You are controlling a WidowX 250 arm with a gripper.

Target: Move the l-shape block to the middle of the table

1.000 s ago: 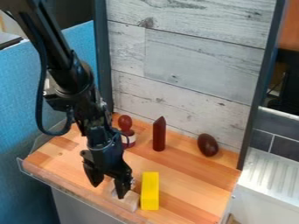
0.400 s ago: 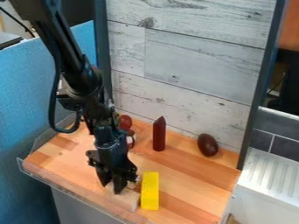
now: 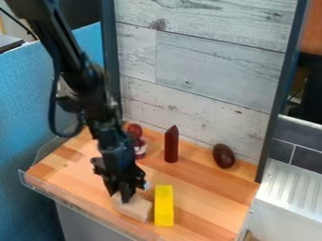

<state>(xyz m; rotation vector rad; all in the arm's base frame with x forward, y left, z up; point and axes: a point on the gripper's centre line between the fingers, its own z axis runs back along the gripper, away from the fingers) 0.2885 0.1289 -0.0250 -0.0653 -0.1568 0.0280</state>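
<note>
The end effector (image 3: pixel 123 196) is at the pale wooden block (image 3: pixel 134 208), beside the yellow block (image 3: pixel 164 205) on the worktop (image 3: pixel 204 195). Whether it grips anything, I cannot tell.

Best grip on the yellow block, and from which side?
From above, probably, across the narrow width of the yellow block, toward its wall-side end. It lies long and slim; the pale block crowds one long side near the other end, leaving little room there.

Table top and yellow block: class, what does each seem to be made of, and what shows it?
The table top looks like smooth wood: joined strips of varying tan. The yellow block may be painted wood or plastic; its even, fairly matte colour settles neither.
</note>
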